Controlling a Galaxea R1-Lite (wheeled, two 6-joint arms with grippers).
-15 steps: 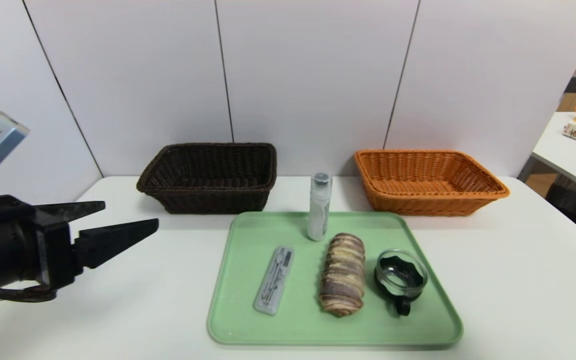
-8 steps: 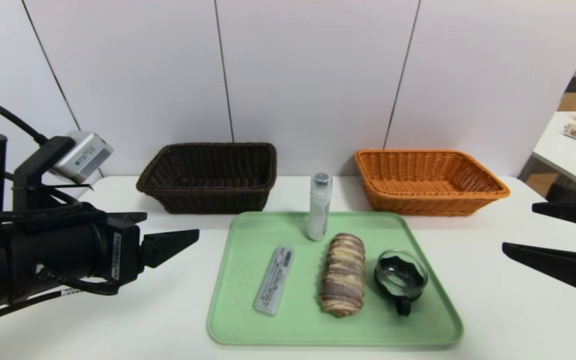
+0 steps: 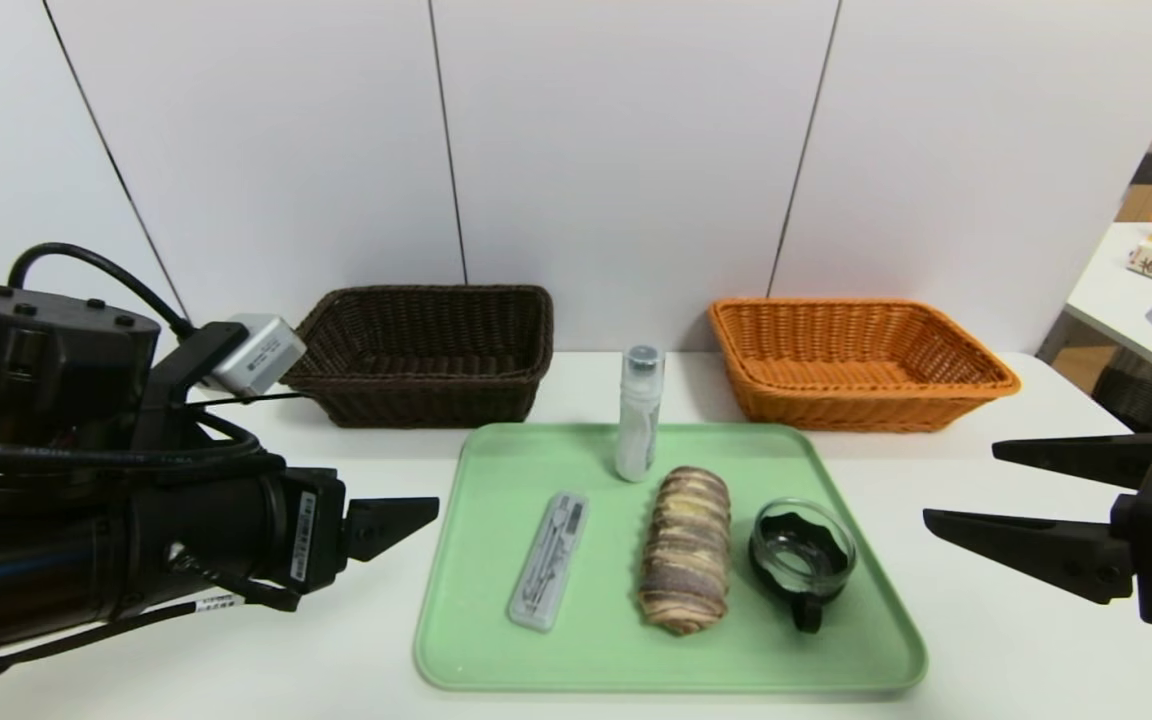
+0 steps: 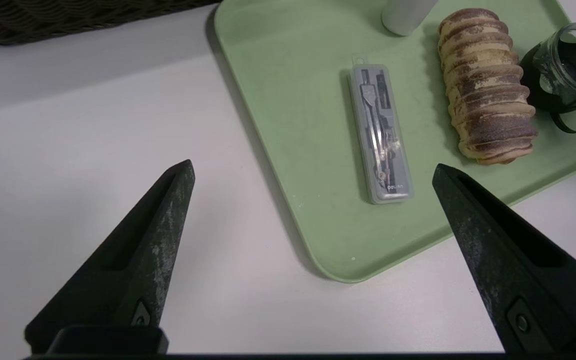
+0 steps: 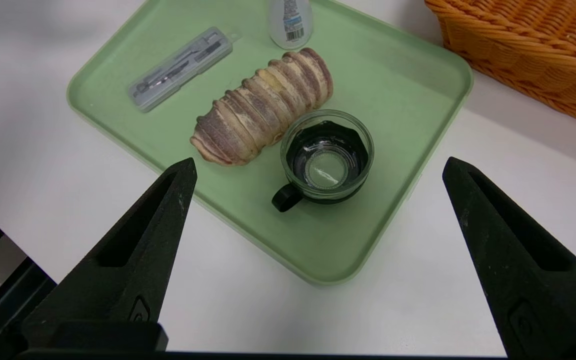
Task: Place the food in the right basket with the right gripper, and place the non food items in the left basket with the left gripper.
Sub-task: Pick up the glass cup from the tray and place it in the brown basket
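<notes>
Green tray (image 3: 496, 640), brown-striped bread roll (image 3: 684, 550), orange basket (image 3: 856, 400).

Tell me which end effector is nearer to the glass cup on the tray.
Right. The right end effector hangs open just off the tray's right edge, beside the glass cup. The left end effector is off the tray's left edge, past the bread.

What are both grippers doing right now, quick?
Left gripper: open, empty, beside the green plastic tray.
Right gripper: open, empty, on the tray's other side.
</notes>
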